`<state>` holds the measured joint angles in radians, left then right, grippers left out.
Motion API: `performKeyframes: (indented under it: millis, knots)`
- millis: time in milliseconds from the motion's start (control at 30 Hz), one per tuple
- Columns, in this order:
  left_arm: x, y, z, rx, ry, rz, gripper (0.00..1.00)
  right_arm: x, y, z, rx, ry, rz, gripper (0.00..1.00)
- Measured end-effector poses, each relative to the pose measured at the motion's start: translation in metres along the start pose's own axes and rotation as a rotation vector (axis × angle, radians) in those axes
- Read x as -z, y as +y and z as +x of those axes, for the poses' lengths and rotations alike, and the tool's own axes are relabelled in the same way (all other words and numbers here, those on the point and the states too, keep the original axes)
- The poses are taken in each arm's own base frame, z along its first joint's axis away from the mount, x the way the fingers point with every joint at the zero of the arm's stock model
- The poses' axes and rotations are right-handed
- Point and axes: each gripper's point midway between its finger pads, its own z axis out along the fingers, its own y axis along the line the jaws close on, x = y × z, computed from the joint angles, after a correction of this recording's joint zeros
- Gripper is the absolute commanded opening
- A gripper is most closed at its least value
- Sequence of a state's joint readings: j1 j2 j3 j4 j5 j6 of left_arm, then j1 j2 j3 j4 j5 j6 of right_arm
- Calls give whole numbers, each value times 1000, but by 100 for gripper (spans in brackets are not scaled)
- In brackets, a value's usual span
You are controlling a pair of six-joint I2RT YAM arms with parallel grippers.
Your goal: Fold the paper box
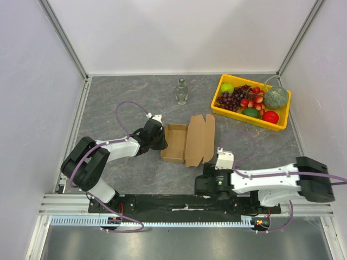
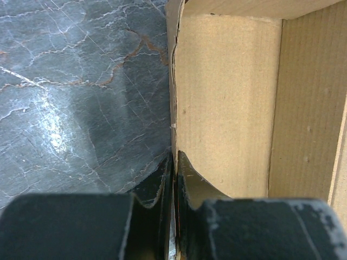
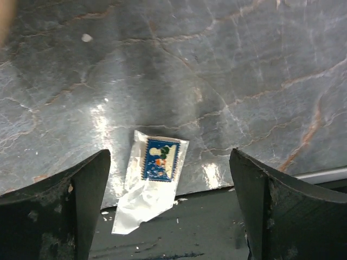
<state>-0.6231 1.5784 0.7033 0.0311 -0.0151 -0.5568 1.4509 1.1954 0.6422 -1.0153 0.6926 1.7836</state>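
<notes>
Paper box [image 1: 188, 142] sits in the middle of the grey stone-patterned table [image 1: 119, 103], half formed: a shallow open tray with its lid panel [image 1: 201, 140] laid flat on the side toward the right arm. Its long axis runs from the near edge toward the back wall, slightly tilted, and the open face points up. The left gripper [image 2: 174, 162] is clamped on the tray's left side wall [image 2: 174, 92], one finger outside the cardboard and one inside. The right gripper [image 3: 169, 157] hangs with its jaws spread wide, gripping nothing, over the table's near edge and above a small clear sachet [image 3: 154, 181] with a blue printed label. From that claw the box lies ahead and to the left, apart from it, with the lid panel as its nearest part. Swinging the lid over the tray would likely fall to the right arm while the left pins the tray.
</notes>
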Motion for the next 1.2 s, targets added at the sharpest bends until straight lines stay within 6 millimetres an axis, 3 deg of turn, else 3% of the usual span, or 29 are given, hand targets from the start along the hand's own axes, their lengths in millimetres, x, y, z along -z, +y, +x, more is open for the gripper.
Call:
performKeyframes:
  millis: [300,633,900,1200]
  knots:
    - [0,0,0,0,0,1,12,4,38,-18,278,-99,155,98]
    - [0,0,0,0,0,1,12,6,26,-17,204,-77,109,93]
    - [0,0,0,0,-1,1,12,-2,7,6,44,13,55,86]
    - [0,0,0,0,-1,1,12,-11,9,31,-37,94,40,78]
